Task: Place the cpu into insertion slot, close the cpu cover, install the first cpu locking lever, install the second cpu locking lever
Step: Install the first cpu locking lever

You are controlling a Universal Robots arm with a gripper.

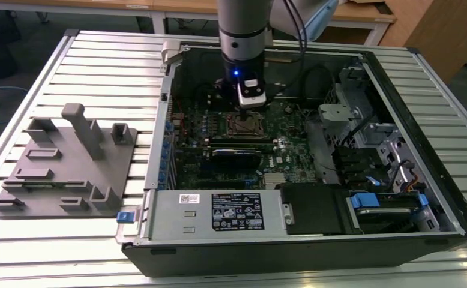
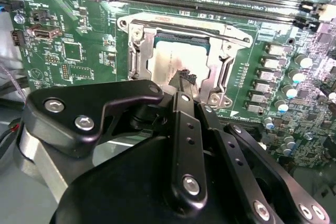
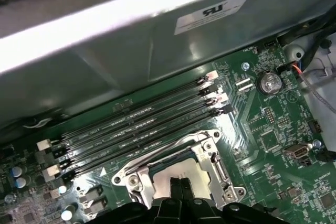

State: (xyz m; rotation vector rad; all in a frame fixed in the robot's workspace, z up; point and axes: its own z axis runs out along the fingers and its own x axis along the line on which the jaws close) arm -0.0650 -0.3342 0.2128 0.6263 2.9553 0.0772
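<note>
1. Black linkages of our gripper (image 2: 184, 77) fill the near part of the second wrist view; its fingertips (image 3: 180, 186) are pressed together, holding nothing.
2. We touch down on the cpu (image 2: 165, 59), which lies in the slot (image 2: 137, 61) beside the memory slots (image 3: 142, 124).
3. We see the cover (image 2: 233, 38) framing the cpu; the gripper hides its near edge.
4. We can make out the levers.

Slatted metal bench (image 1: 81, 66), wooden desks (image 1: 353, 15) behind, dark floor (image 1: 25, 24).
</note>
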